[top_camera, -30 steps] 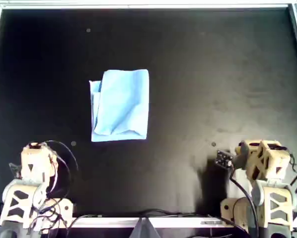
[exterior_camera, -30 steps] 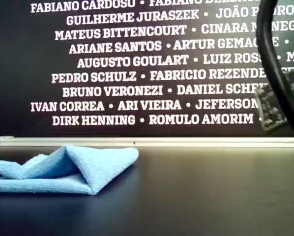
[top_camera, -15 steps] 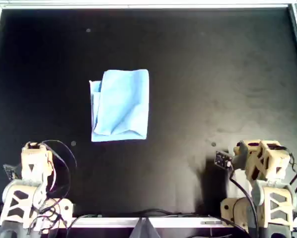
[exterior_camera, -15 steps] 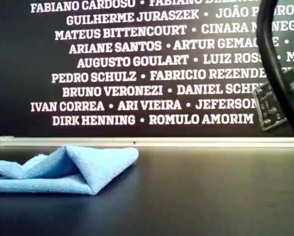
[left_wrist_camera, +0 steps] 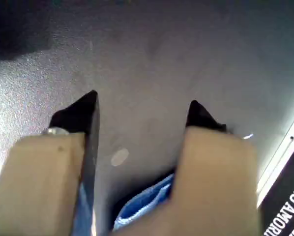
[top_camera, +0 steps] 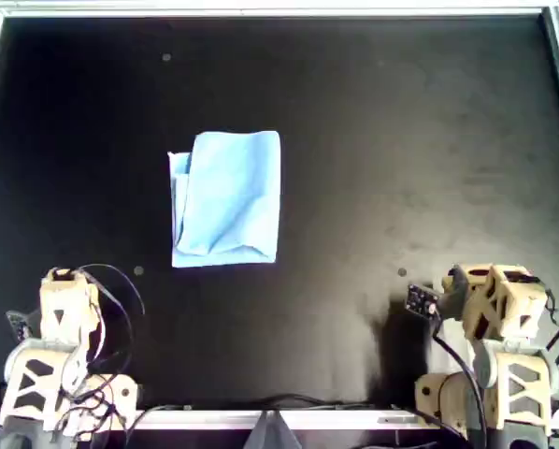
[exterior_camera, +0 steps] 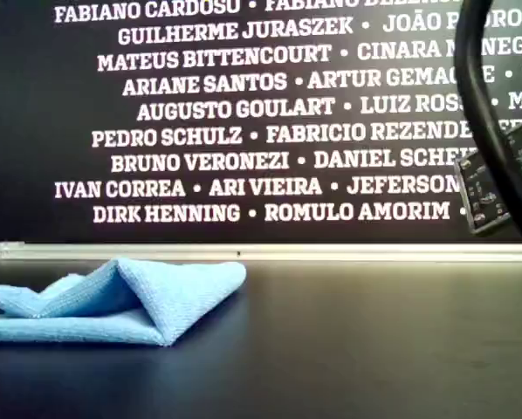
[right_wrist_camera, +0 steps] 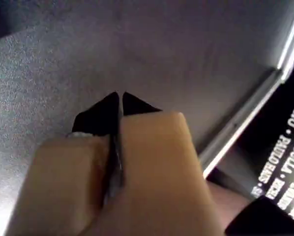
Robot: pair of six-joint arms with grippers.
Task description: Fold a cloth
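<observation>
**Both arms parked, cloth lying folded mid-table**

My left gripper [left_wrist_camera: 143,105] has its jaws spread wide with nothing between them; past the jaws I see only the dark tabletop and a slip of blue fabric. My right gripper [right_wrist_camera: 120,98] has its black tips pressed together and holds nothing. I judge both are tucked in like this because neither is needed on the fabric right now.

In the overhead view, my left arm [top_camera: 60,351] sits at the lower left and my right arm [top_camera: 490,341] at the lower right, both drawn in near the table's front rail, well apart from the work.

The cloth [top_camera: 227,196] lies on the black table [top_camera: 420,140], left of centre in the overhead view, as a tidy upright rectangle with a narrow under-layer showing along its left edge. In the exterior view the cloth [exterior_camera: 113,301] is doubled over, its upper layer puffed up rather than pressed flat, likely because soft fabric springs back at a fold. To my eye the fold looks done, or nearly so.
</observation>
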